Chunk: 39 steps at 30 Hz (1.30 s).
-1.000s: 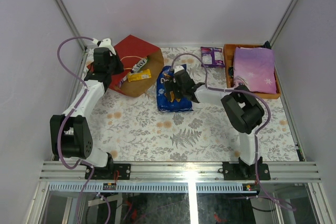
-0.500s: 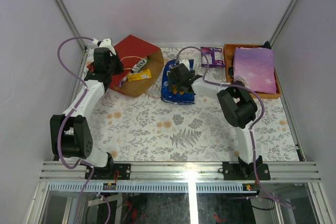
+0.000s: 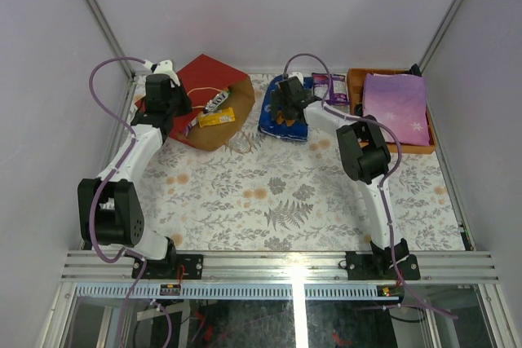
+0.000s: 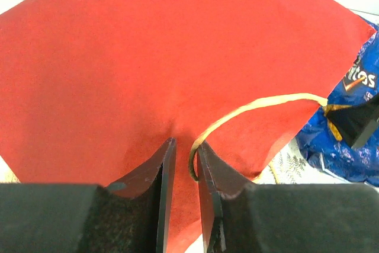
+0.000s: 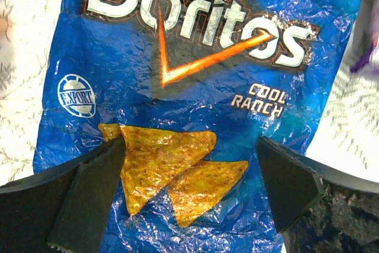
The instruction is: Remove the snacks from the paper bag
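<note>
Floral tablecloth [image 3: 269, 201] beneath half-hidden Doritos bag [image 3: 273, 128]

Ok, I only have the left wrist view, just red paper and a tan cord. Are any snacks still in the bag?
Observer: Yes, a yellow packet lies in the open mouth of the paper bag.
Operator: And where is the right arm?
Observer: The right end effector hangs wide open just over the Doritos bag, which lies on the table to the right of the paper bag.
</note>
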Available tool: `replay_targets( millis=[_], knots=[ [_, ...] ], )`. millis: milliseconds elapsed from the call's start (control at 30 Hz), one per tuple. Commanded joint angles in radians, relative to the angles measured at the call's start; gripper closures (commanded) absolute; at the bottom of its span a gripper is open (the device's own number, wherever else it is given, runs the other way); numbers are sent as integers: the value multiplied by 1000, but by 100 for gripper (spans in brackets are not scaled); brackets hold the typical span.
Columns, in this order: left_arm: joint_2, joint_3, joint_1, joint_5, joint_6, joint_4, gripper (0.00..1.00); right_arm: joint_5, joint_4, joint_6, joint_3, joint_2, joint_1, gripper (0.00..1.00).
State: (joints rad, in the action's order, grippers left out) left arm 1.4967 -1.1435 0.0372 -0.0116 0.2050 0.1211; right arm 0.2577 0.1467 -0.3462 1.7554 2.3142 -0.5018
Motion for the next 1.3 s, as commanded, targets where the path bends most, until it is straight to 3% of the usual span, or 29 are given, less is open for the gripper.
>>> replay_targets(
  millis=[0, 133, 233, 400, 533, 600, 833, 1267],
  knots=[
    [-37, 3, -17, 13, -15, -26, 80, -82, 75, 118, 117, 70, 35, 1],
    [-36, 1, -18, 12, -15, -23, 80, -119, 95, 163, 167, 39, 39, 1],
    [-35, 2, -18, 12, -14, -24, 80, -155, 38, 134, 100, -75, 38, 0],
    [-27, -3, -18, 9, -10, -24, 80, -325, -317, -16, -212, -335, 5, 1],
    [-17, -11, -18, 2, -9, -20, 80, -395, -477, -50, -319, -371, -102, 1],
    [-16, -13, -17, 1, -9, -17, 80, -414, -522, -25, -321, -348, -166, 5],
    [-43, 0, -19, -7, -9, -17, 80, -475, -470, -12, -113, -165, -224, 19],
    [-57, 6, -19, -30, -7, -24, 79, -343, -288, 138, 174, 77, -246, 20]
  ],
)
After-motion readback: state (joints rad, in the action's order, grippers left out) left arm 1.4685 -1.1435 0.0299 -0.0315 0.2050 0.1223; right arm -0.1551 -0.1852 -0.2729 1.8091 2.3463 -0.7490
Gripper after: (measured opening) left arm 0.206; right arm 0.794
